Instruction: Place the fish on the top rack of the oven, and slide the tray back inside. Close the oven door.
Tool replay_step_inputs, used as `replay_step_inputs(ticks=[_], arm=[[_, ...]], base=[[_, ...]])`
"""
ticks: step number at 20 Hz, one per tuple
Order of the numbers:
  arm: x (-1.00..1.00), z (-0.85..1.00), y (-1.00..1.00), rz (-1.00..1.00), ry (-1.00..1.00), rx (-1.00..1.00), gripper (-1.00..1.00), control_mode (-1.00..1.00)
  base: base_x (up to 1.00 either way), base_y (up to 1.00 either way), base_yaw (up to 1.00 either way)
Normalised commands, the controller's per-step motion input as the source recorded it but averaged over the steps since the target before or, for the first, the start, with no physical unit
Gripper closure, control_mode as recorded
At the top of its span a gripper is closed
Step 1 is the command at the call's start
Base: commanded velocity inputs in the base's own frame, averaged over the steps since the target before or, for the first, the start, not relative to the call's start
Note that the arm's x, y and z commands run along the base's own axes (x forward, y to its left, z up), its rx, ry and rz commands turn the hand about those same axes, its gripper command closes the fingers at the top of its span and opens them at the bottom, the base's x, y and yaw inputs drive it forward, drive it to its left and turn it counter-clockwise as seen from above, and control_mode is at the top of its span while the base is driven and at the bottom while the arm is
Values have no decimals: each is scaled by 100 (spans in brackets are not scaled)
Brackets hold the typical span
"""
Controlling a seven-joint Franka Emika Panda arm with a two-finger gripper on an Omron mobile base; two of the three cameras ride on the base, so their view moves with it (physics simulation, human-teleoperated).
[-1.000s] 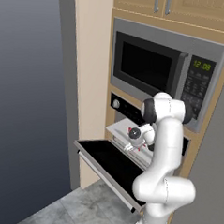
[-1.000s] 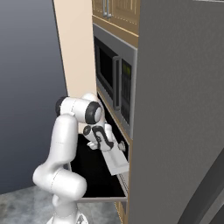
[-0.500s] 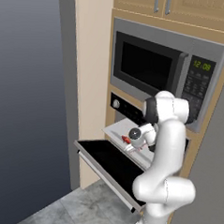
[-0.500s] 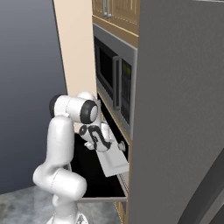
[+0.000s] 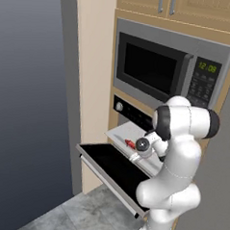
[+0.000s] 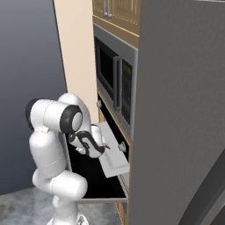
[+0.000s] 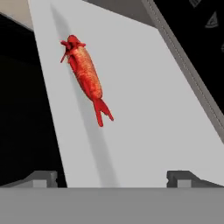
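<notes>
So in the left base view the oven (image 5: pixel 136 119) sits right under the silver microwave (image 5: pixel 167 72), and its oven door (image 5: pixel 114 171) is dropped all the way down, black inner face up, sticking out toward the camera. The top rack (image 5: pixel 123 134) is pulled out over the door, pale and flat, and you can spot the fish (image 5: pixel 129 144) as a little red streak lying on it, right next to the robot's wrist. The gripper (image 5: pixel 133 155) is down low over the rack's near part, but from this side I honestly can't make out the jaws. Over in the right base view it's the same deal from the other side: the rack (image 6: pixel 115 154) juts out of the cabinet above the open door (image 6: pixel 94 180), the fish (image 6: pixel 107 147) is a tiny red speck on the rack just beside the dark hand, and the gripper (image 6: pixel 103 150) hangs right at the rack's edge. The hand view is the clear one: the fish (image 7: pixel 86 75) lies flat on the grey-white rack (image 7: pixel 148 109), angled with its tail pointing down toward the camera and its head up-left, and nothing is touching it. The gripper (image 7: pixel 113 178) has its two dark fingertips (image 7: pixel 41 178) standing wide apart at the bottom, holding nothing, with the fish well clear above them. Dark door surface shows on the left side of the rack.
</notes>
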Motion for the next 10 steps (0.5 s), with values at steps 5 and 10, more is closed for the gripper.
replay_step_inputs(ticks=[5,10], arm=[[-8,55,48,6,0,2,-100,-100],[0,52,41,7,21,7,-100,-100]], base=[[0,0,0],[0,0,0]])
